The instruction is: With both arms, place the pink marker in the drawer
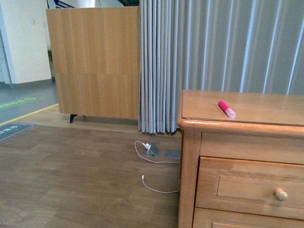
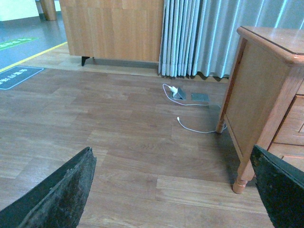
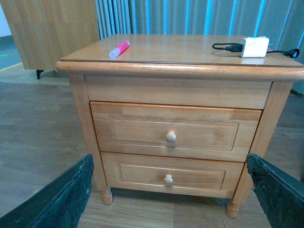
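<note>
The pink marker lies on top of the wooden nightstand, near its left front corner, with the paler cap end toward the front. It also shows in the right wrist view, marker. Below the top, the upper drawer and the lower drawer are both shut, each with a round cream knob. My right gripper is open, low in front of the nightstand and well apart from it. My left gripper is open above the floor, left of the nightstand's side. Neither arm appears in the front view.
A white charger with a black cable lies on the nightstand's far right corner. On the floor are a white cable and a floor socket. Grey curtains and a wooden partition stand behind.
</note>
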